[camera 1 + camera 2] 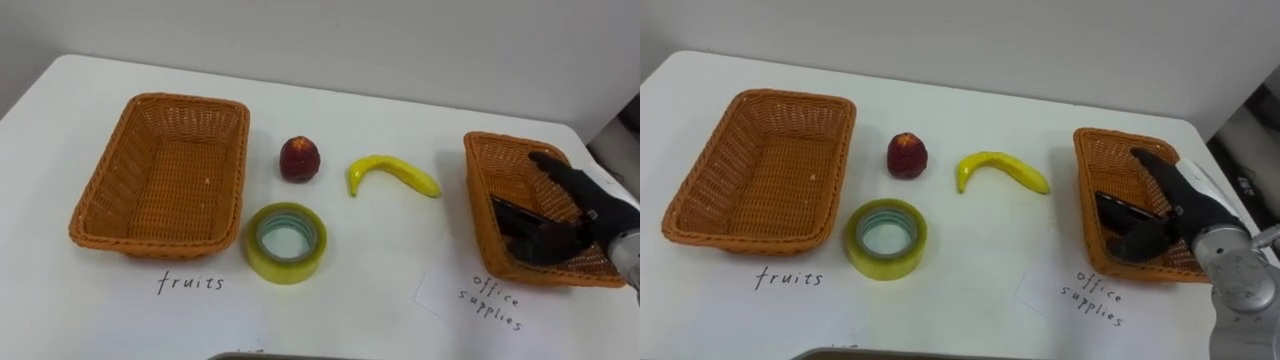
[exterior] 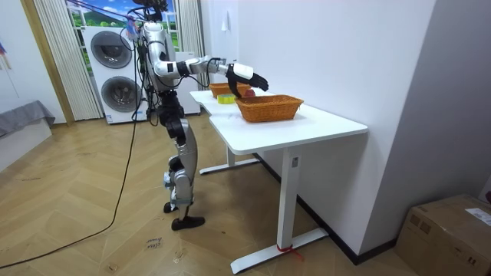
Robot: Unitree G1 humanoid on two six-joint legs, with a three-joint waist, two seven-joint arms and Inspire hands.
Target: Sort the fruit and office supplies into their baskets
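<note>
- Nearest us, the tape roll (image 1: 286, 262) lies flat on the white table (image 1: 360, 100), just beside the front corner of the left basket (image 1: 150, 240). It is office stock, so we judge it has to cross to the other side.
- Our right hand (image 1: 585, 215) hangs over the right basket (image 1: 478, 200), fingers stretched out and thumb held apart, gripping nothing that we can see.
- Under that hand a dark flat thing (image 1: 510, 212) lies inside the right basket. We cannot tell whether the fingers touch it, but the spread hand suggests a drop-off, not a pick-up.
- A red fruit (image 1: 299, 159) and a banana (image 1: 392, 173) sit in the middle of the table between the two baskets, apart from each other and from the tape. Both belong in the left basket, which holds nothing.
- A handwritten word (image 1: 190, 283) on the table marks the left basket, and a paper sheet (image 1: 470, 290) with writing marks the right one.
- Nothing blocks the way to the tape, though the banana lies between the right basket and the fruit, so a low sweep leftward could nudge it.
</note>
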